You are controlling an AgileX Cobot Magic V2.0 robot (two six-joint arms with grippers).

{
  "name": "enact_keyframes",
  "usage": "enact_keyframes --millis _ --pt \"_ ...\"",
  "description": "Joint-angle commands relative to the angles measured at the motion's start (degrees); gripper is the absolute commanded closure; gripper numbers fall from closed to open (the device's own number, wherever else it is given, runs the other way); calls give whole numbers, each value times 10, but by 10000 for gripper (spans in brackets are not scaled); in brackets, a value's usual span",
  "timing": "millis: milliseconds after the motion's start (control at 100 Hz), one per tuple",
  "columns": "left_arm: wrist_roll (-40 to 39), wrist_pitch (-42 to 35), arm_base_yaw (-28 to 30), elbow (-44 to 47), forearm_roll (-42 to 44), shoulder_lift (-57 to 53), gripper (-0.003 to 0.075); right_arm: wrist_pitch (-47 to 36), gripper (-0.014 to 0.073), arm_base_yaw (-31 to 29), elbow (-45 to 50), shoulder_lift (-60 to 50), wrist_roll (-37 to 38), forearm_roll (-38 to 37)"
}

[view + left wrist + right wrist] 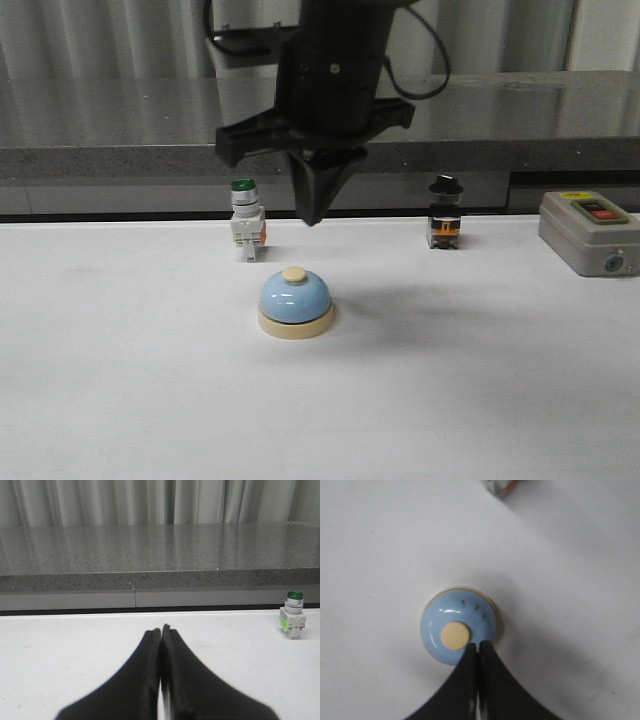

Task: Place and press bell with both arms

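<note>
The light-blue bell (295,301) with cream base and cream knob stands upright on the white table (120,380), near the middle. My right gripper (311,219) hangs point-down above and just behind it, fingers pressed together with nothing between them. In the right wrist view the bell (451,620) is seen from above, and the shut gripper (479,644) overlaps the dome's edge beside the knob, apart from it in height. My left gripper (161,628) is shut and empty well above bare table; it is out of the front view.
A green-capped white switch (246,226) stands behind the bell to the left, also in the left wrist view (292,616). A black-capped switch (445,214) stands back right. A grey button box (590,233) sits at the far right. A grey ledge (100,160) runs along the back.
</note>
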Motion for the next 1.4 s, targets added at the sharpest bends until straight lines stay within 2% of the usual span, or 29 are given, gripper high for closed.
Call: enact_keyframes --millis 0,200,840,980,1200,1390 --pt "-4 -42 1 12 -2 -20 739 -19 662 -19 -2 -56 20 -16" --pt "-4 -42 1 12 -2 -20 739 -24 662 -63 55 -108 49 -17" --pt "-4 -42 1 12 -2 -20 739 -114 662 -255 355 -381 94 -17" --pt "-4 -42 1 12 -2 -20 739 -118 662 -287 413 -445 99 -16" --pt "-4 -42 1 12 -2 -20 739 -171 662 -331 517 -557 119 -16" --pt "-4 -42 1 12 -2 -20 739 -172 662 -366 576 -646 119 -17"
